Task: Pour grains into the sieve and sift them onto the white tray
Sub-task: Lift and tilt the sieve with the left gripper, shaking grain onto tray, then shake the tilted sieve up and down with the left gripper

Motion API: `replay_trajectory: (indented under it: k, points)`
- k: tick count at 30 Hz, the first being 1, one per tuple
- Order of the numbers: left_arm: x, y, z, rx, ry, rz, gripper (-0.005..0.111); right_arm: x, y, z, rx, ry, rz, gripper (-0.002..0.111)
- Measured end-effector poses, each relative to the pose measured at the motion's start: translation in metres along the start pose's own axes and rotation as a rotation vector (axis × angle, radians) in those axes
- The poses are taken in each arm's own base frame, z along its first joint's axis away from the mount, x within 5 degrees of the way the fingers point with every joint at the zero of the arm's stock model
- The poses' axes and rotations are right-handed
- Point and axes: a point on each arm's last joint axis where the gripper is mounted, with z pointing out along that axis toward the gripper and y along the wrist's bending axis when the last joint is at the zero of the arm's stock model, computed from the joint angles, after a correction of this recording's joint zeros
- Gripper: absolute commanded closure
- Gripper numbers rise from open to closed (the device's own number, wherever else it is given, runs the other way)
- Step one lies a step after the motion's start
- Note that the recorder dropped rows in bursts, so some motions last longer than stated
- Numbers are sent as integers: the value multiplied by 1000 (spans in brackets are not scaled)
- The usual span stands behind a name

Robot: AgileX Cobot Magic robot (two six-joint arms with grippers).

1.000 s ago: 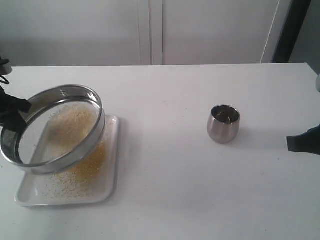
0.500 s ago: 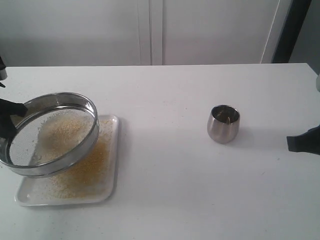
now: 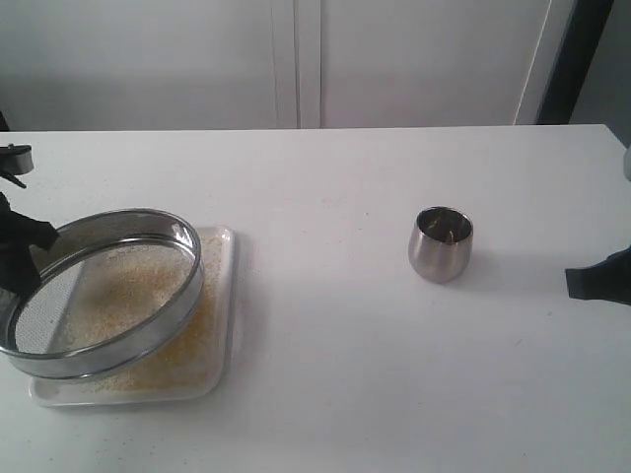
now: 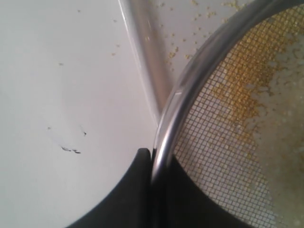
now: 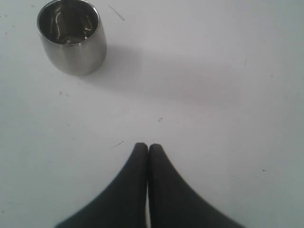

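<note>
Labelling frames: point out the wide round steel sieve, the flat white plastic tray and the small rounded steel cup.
Wide round steel sieve [image 3: 128, 352]: exterior view, near side wall.
Flat white plastic tray [image 3: 227, 325]: exterior view, right rim.
Small rounded steel cup [image 3: 440, 256]: exterior view, outer wall.

Sieve [image 3: 194, 281]: shiny steel rim w/ fine wire mesh; white tray [image 3: 228, 296] smooth plastic; cup [image 3: 441, 244] polished steel.

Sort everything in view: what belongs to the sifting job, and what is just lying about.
Job: sieve, gripped at its rim by the left pincer; grains; white tray under it.
Lying about: steel cup, standing alone on the table; right pincer, shut, holding nothing.
</note>
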Motion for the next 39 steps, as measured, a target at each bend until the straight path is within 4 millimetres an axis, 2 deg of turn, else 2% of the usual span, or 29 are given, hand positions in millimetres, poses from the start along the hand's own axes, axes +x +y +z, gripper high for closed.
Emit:
replay_trajectory:
  k: [4,10,12,16,18,20,23,26,28,31,33,36,39]
  points:
    - [-7,3,-1,-26,-68,-17,107,0,0,0,0,0,0,108]
    - [-37,17,-11,-114,-60,-36,107,0,0,0,0,0,0,108]
    - [-35,15,-12,-94,-7,-44,107,0,0,0,0,0,0,108]
    - [-11,-3,-3,-40,82,-8,107,0,0,0,0,0,0,108]
    - [-15,-2,-2,-93,25,-16,107,0,0,0,0,0,0,108]
    - [-28,6,-7,-140,-12,-50,107,0,0,0,0,0,0,108]
    - [-32,12,-7,-148,35,-53,107,0,0,0,0,0,0,108]
    - [-21,2,2,-132,84,-12,107,0,0,0,0,0,0,108]
    - [-25,-3,2,-144,36,-1,107,0,0,0,0,0,0,108]
    - [-42,-2,-15,-164,-47,-27,107,0,0,0,0,0,0,108]
    - [-40,-4,-21,-153,-36,-22,107,0,0,0,0,0,0,108]
    - [-31,-13,-20,-134,-22,25,107,0,0,0,0,0,0,108]
    - [-37,-17,-17,-123,-66,1,107,0,0,0,0,0,0,108]
